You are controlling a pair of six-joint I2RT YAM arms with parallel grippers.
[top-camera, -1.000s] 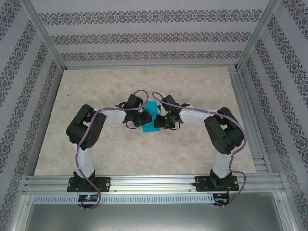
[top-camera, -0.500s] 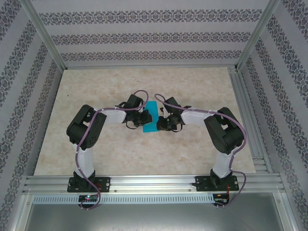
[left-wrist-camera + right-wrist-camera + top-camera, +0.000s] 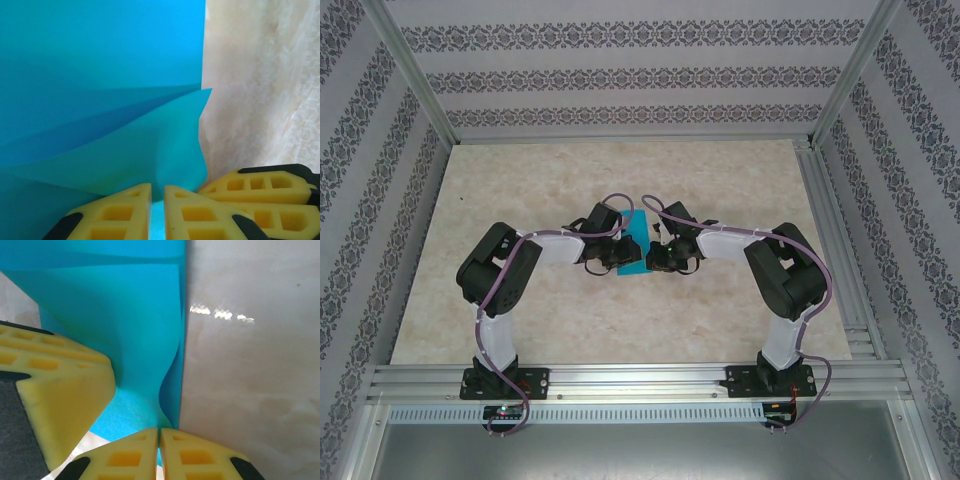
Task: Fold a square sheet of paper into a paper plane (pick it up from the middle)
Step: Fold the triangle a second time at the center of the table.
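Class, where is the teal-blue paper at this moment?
In the top view the teal-blue paper lies near the centre of the table, between the left claw pinching its left side and the right claw pinching its right.

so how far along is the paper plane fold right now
Done: the thin teal-blue paper sheet is no longer flat; overlapping layers show in both wrist views, so some folding has begun. In hand: the left gripper and right gripper each have their fingers shut on the paper, close together. Left: no pointed nose or wings are visible yet, so most folds likely remain.
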